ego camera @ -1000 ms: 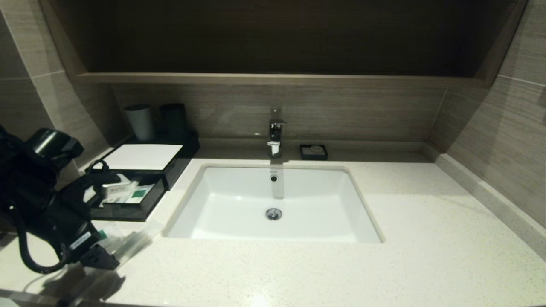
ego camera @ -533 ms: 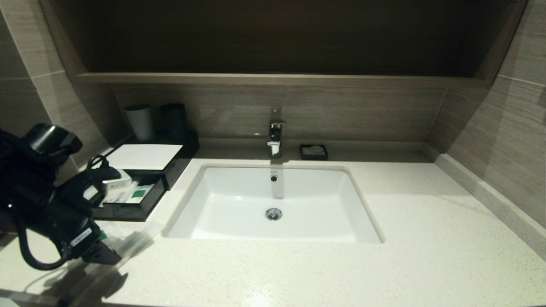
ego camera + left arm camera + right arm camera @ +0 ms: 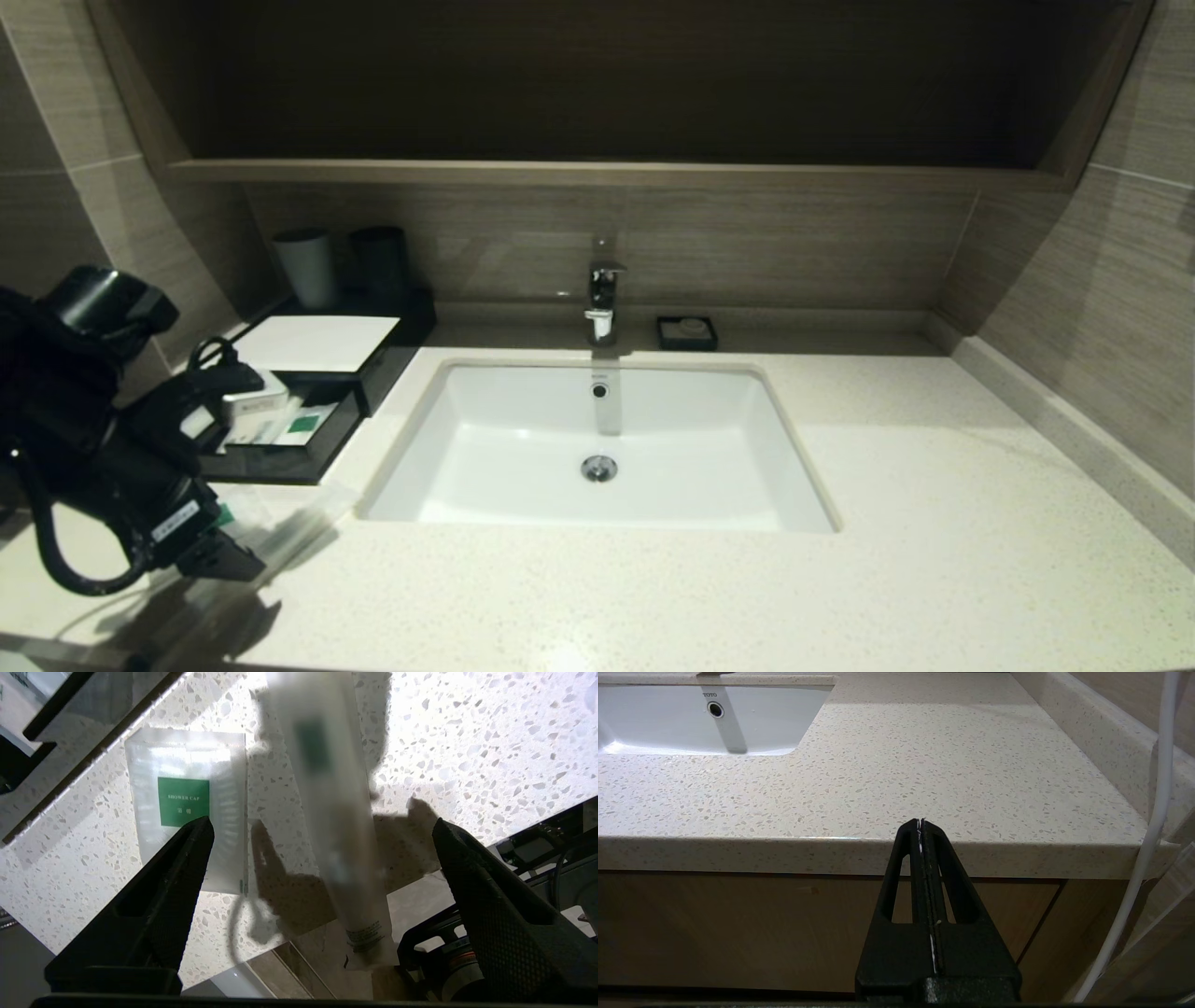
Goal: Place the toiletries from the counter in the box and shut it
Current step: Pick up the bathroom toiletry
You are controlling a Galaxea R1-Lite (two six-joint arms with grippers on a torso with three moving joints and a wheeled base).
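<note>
Spanning the whole scene before you, the counter [image 3: 653, 597] carries the white sink [image 3: 597, 448] in its middle. At the counter's left rear sits the box [image 3: 322, 359], its front drawer [image 3: 280, 439] pulled out, with a green-labelled packet already lying inside. Your left arm reaches over the counter's near-left corner, and the left gripper [image 3: 322, 833] hangs just above the stone with its fingers spread wide and nothing between them. Under it lie two of the toiletries: a long thin packet [image 3: 331, 812], one end past the counter's edge and somewhat blurred, so I cannot tell whether it lies quite flat, and beside it the short flat sachet [image 3: 189, 802], labelled shower cap. The right gripper [image 3: 922, 826] stays parked in front of and a little above the counter's front edge, fingers pressed together, empty.
</note>
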